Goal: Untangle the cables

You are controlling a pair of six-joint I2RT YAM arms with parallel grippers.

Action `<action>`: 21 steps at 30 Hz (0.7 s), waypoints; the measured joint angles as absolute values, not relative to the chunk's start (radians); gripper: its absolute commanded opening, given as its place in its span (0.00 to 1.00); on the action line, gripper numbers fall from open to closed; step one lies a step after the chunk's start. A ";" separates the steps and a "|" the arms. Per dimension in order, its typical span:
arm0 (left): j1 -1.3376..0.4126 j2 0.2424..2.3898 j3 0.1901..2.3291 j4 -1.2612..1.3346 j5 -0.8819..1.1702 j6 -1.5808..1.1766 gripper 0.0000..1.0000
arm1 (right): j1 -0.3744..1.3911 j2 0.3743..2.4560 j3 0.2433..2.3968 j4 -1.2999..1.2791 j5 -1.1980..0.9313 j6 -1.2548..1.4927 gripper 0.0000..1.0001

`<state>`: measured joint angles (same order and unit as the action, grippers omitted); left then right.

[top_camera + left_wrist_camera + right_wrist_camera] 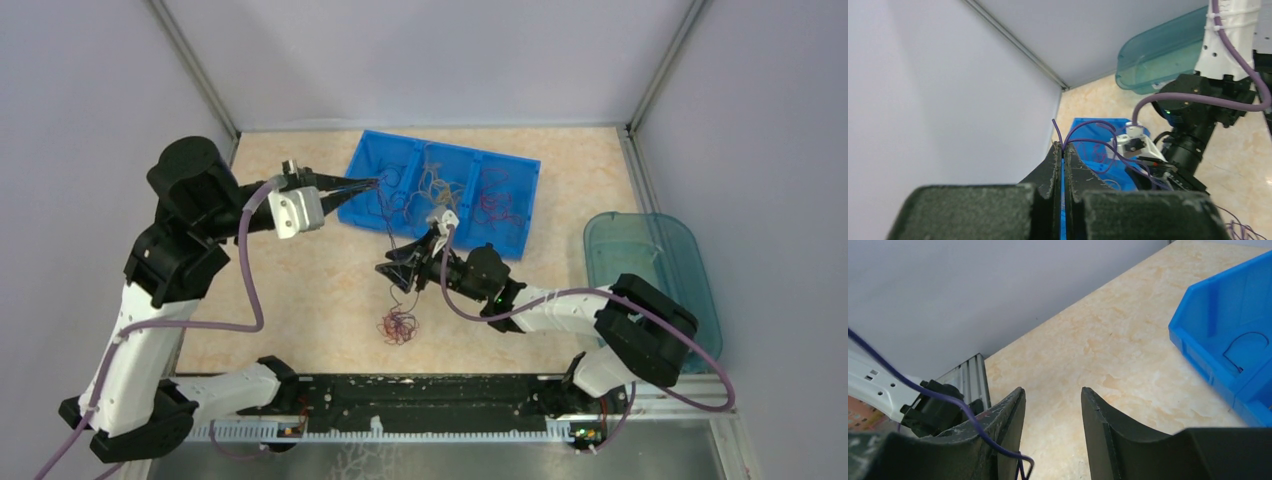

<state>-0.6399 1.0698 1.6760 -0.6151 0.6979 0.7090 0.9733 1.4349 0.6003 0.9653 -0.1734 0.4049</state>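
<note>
The cables [398,326] lie partly as a small red and purple tangle on the table [300,290] in front of the blue bin [529,208], with more strands in the bin's three compartments. The left gripper [375,182] hovers at the bin's left end, fingers pressed together on one purple strand [1057,133]. The right gripper [1052,392] hangs above the table near the tangle, fingers spread, a purple strand draped over one finger.

Overhead, the thin red, orange-yellow and purple cables [437,185] in the blue three-compartment plastic bin [528,205] blur together; the right wrist view crops that bin.
</note>
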 measured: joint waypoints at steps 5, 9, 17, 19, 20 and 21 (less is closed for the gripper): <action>-0.640 1.078 1.718 -0.567 0.666 0.744 0.00 | 0.973 1.435 0.580 0.995 -0.163 0.421 0.45; -0.640 1.089 1.761 -0.517 0.639 0.769 0.00 | 0.973 1.435 0.560 1.011 -0.153 0.424 0.45; -0.640 1.082 1.814 -0.402 0.579 0.826 0.00 | 0.973 1.435 0.485 1.019 -0.096 0.422 0.45; -0.640 1.076 1.815 -0.375 0.559 0.846 0.00 | 0.973 1.434 0.469 1.017 -0.073 0.419 0.45; -0.640 1.073 1.814 -0.355 0.544 0.859 0.00 | 0.973 1.433 0.461 1.011 -0.060 0.417 0.44; -0.640 1.069 1.809 -0.331 0.530 0.868 0.00 | 0.973 1.431 0.457 1.005 -0.050 0.414 0.44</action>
<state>-0.6399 1.0687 1.8088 -0.3313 0.5301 0.8677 0.9733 1.4311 0.4568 1.0054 -0.0498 0.4141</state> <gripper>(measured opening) 0.006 0.450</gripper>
